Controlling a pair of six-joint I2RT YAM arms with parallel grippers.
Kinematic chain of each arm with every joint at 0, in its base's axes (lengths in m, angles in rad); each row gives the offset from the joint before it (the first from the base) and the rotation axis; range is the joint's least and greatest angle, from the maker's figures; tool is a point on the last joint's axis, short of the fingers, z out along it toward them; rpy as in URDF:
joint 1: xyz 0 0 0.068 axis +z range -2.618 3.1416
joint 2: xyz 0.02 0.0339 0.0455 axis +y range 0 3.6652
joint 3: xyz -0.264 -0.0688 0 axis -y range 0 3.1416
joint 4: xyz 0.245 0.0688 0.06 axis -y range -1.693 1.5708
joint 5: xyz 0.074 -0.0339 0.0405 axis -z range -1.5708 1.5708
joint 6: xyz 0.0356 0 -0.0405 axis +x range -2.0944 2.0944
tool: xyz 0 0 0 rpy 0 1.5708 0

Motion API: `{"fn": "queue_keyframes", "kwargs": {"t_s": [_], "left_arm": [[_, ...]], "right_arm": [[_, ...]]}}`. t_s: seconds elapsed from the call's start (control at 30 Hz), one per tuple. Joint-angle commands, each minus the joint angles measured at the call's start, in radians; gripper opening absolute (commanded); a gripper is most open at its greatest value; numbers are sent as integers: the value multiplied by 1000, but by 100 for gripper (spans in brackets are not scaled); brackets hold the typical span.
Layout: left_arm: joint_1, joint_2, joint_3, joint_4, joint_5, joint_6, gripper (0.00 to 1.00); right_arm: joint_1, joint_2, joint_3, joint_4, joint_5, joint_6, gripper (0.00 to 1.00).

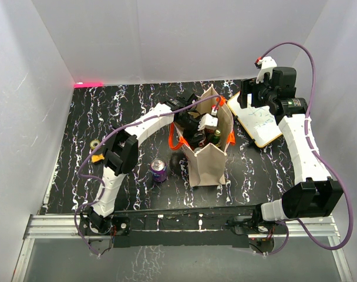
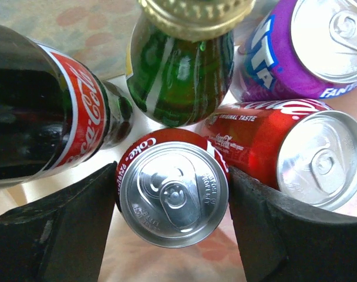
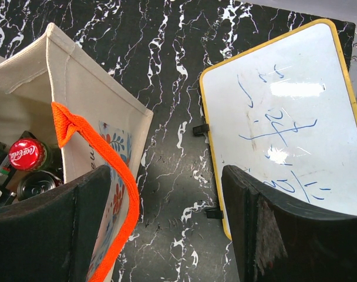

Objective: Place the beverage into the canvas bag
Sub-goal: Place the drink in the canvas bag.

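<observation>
Coke can stands upright down in the canvas bag, lid up, squarely between the left end effector fingers; gripped or freed, can't tell. Right end effector hangs spread, empty, over the bench.

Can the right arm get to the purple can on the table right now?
Probably not directly: the canvas bag stands between the right claw and the purple can, with the left arm beside it.
</observation>
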Motion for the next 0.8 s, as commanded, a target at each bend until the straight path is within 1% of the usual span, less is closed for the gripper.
{"fn": "queue_keyframes", "kwargs": {"t_s": [0.0, 0.07, 0.17, 0.5, 0.77], "left_arm": [[-19, -45, 25, -88, 90, -17, 74], [-19, -52, 17, -80, 84, -19, 77], [-19, -61, 4, -66, 76, -23, 84], [-19, -106, 0, -23, 27, -57, 97], [-15, -190, -72, 59, -28, -86, 97]], "right_arm": [[-5, -24, -9, 75, 1, 0, 79], [-5, -23, -8, 76, -2, 2, 79], [-5, -24, -6, 76, 0, 1, 79], [-5, -27, -5, 80, -5, 7, 80], [-5, -26, -4, 81, -16, 13, 81]]}}
